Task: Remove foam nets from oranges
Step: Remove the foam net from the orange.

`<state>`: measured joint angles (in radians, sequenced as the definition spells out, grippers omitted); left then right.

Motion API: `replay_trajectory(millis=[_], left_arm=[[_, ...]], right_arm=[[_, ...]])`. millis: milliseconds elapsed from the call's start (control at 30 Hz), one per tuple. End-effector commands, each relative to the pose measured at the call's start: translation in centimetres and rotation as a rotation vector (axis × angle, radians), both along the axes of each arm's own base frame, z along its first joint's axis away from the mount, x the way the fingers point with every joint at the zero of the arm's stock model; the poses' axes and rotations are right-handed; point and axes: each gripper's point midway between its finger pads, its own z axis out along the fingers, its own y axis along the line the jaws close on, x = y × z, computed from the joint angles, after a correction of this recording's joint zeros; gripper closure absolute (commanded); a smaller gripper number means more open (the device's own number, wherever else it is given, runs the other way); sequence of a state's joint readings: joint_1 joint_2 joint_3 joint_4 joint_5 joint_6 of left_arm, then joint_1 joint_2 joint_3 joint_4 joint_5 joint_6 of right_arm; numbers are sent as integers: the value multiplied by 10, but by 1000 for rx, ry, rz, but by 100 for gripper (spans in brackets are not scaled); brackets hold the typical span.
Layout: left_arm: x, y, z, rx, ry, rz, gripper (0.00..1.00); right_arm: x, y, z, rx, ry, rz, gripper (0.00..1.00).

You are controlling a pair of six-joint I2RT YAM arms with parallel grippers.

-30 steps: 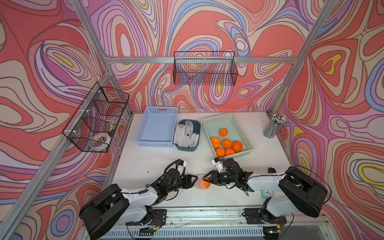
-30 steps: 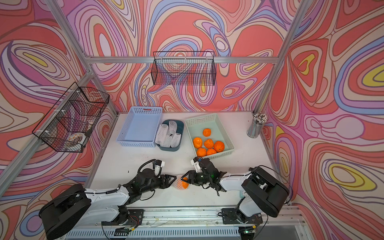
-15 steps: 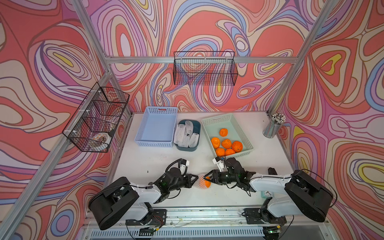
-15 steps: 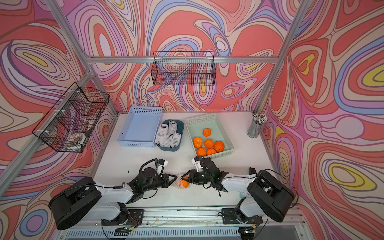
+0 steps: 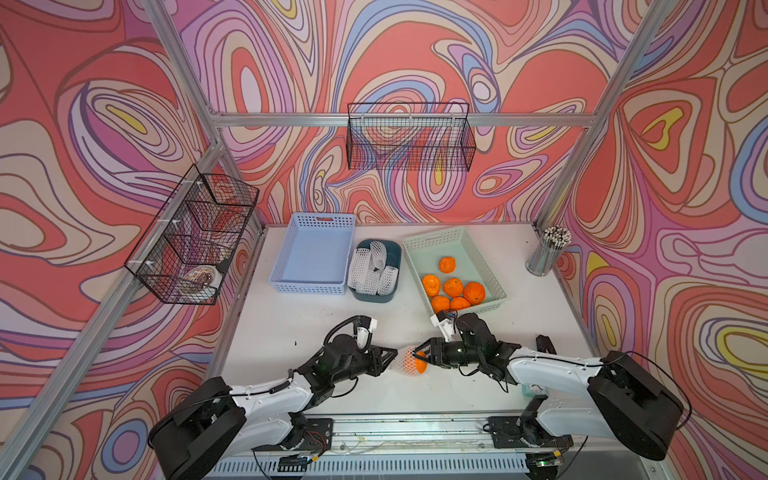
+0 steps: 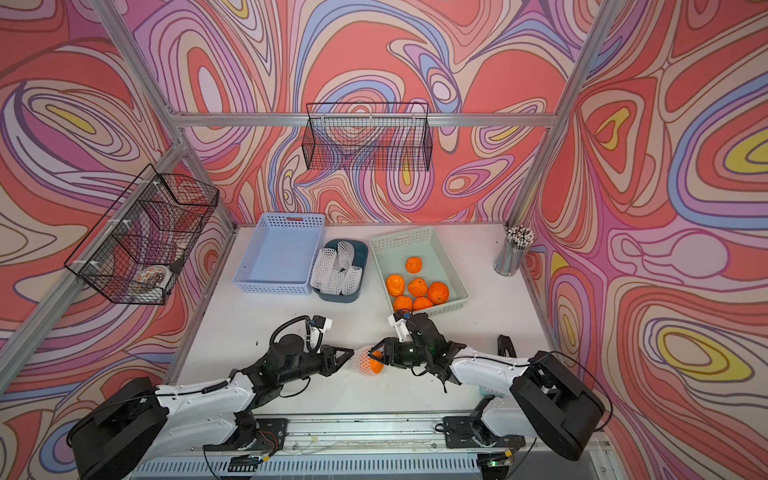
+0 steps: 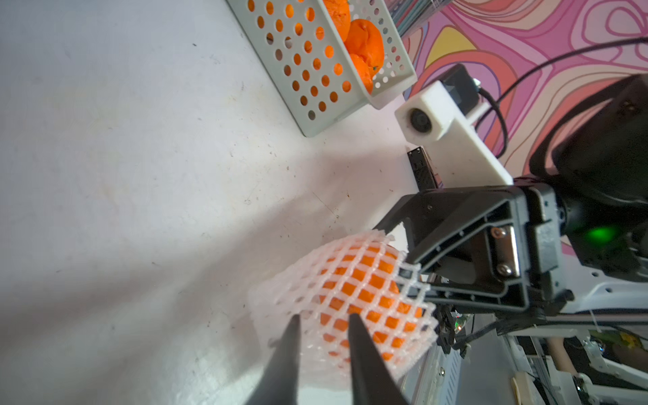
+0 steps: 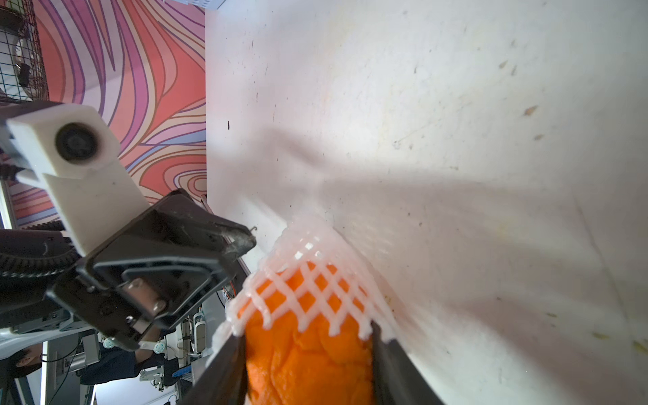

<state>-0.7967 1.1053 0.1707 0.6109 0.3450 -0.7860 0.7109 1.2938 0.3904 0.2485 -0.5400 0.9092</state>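
Your right fingers are clamping the orange by its bare end; your left fingers are hovering slightly parted at the foam net, gripping nothing.

Light's bright and even in both top views, looks like it comes from overhead. The white table nearly blows out in my wrist views, with soft grey shadows from my arms smeared across it. Up close my left fingers are just blurry dark wedges, and the orange right at the lens is soft too. Top views stay sharp throughout.
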Motion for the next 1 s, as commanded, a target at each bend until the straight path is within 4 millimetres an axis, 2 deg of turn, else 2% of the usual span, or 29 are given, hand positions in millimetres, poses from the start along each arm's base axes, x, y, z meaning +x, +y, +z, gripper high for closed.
replay_trajectory(millis=[0,100,267,367,500,667,967], left_arm=[[-11,-8,18,35,-82,-133,28],[-17,4,14,153,-145,-176,23],[-27,16,13,228,-301,-246,22],[-31,17,17,200,-471,-267,23],[-23,21,21,207,-573,-222,14],[-16,13,33,127,-576,-181,7],[-12,-5,23,21,-477,-189,6]], right_arm=[[-2,-3,0,-11,-9,17,51],[-2,-4,-1,-15,-7,26,50],[0,-4,3,-5,-13,55,50],[1,-1,10,29,-22,89,50],[-3,7,30,160,-30,167,50],[-2,13,43,219,-44,207,53],[1,16,55,285,-51,218,54]])
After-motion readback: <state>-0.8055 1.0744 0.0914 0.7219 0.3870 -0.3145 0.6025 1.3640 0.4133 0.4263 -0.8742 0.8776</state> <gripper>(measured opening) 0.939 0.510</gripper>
